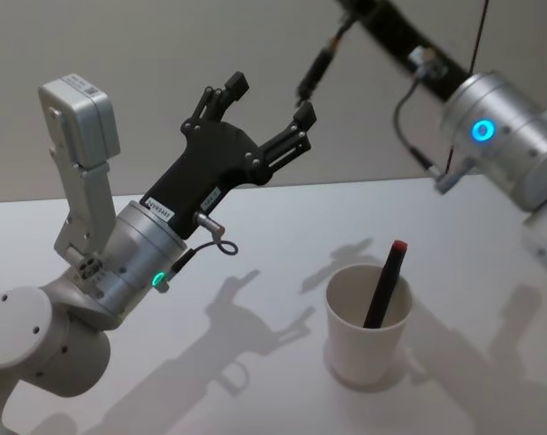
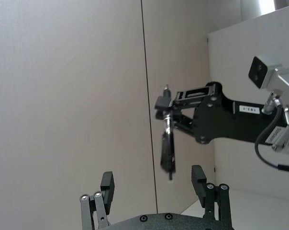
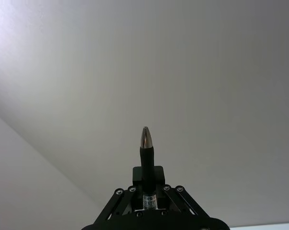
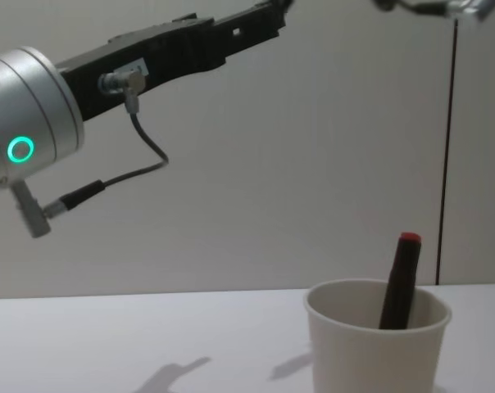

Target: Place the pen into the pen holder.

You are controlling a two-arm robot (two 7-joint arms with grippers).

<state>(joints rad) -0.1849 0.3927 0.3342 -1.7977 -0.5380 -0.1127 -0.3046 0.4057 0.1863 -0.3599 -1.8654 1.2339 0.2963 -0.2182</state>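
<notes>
**Right gripper holds pen aloft; cup already has one pen**

- Pen holder: white paper cup, upright on white tabletop, toward robot's right of centre. Chest view shows it low, near the front.
- Inside cup: dark pen w/ red cap, leaning against the rim, red end up, sticking out above the rim. Same in chest view.
- Right gripper: raised high above tabletop, well above and behind the cup. Clamped on a second pen, black, which hangs down from the fingers. Head view catches that pen near the top edge. Right wrist view: pen pinched between the fingers, metal tip pointing away from the cam.
- Left gripper: lifted off tabletop at robot's left, fingers spread apart, nothing between them. Left wrist view: its two fingertips apart, pointed toward the right gripper w/ the hanging pen.
- Held pen well apart from cup, not over its mouth as far as head view shows.
</notes>
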